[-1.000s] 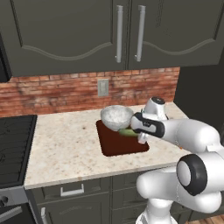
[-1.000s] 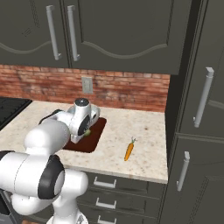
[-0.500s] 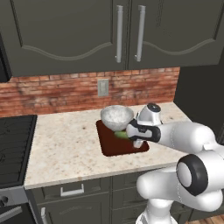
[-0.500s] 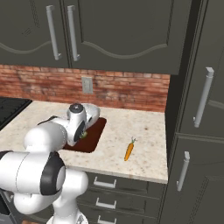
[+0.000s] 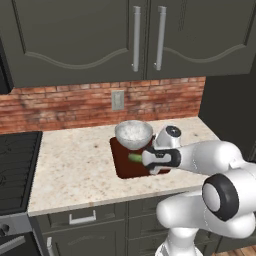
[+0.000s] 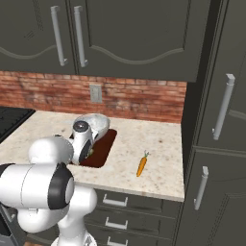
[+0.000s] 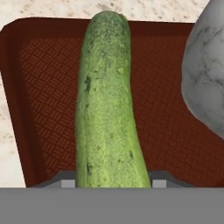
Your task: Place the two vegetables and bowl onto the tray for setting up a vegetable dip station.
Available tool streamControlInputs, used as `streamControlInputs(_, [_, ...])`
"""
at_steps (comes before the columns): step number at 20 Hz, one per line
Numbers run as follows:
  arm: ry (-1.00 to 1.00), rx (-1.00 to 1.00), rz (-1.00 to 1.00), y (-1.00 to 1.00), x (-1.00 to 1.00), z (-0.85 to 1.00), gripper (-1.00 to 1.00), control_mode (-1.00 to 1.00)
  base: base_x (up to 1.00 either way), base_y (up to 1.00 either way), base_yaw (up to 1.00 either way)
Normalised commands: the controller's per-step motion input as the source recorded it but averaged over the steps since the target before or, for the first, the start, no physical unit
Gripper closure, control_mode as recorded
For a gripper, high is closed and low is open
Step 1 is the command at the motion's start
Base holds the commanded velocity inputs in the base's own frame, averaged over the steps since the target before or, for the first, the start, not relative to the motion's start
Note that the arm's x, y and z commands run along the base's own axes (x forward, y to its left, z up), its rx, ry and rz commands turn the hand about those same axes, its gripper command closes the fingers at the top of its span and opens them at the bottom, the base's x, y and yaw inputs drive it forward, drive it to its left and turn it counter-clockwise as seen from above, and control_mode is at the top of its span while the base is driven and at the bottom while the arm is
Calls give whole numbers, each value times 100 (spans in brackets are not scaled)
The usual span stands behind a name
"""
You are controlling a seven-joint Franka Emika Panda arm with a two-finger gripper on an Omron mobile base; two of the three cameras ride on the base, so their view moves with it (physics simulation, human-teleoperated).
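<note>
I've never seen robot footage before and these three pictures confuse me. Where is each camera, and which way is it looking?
Left base view: rides on the base behind the arm's left, looking forward and down at the counter; the white arm rises from lower right.
Right base view: behind the arm's right, same counter; the arm rises from lower left, and the carrot lies on the stone.
Hand view: on the hand, looking along the gripper at the cucumber.
Shared: both base views show the tray and bowl.
</note>
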Motion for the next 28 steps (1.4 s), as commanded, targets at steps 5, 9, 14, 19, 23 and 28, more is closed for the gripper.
streamControlInputs(5, [0, 0, 0, 6, 0, -13, -100, -100, 0, 0, 0])
streamControlInputs(9, [0, 0, 0, 5, 0, -11, -100, -100, 0, 0, 0])
streamControlInputs(14, [0, 0, 0, 3, 0, -9, -100, -100, 0, 0, 0])
streamControlInputs(19, [1, -1, 0, 4, 0, 2, -100, -100, 0, 0, 0])
streamControlInputs(23, [0, -2, 0, -6, -22, 44, -100, -100, 0, 0, 0])
streamControlInputs(28, [0, 0, -4, -13, -29, 60, -100, -100, 0, 0, 0])
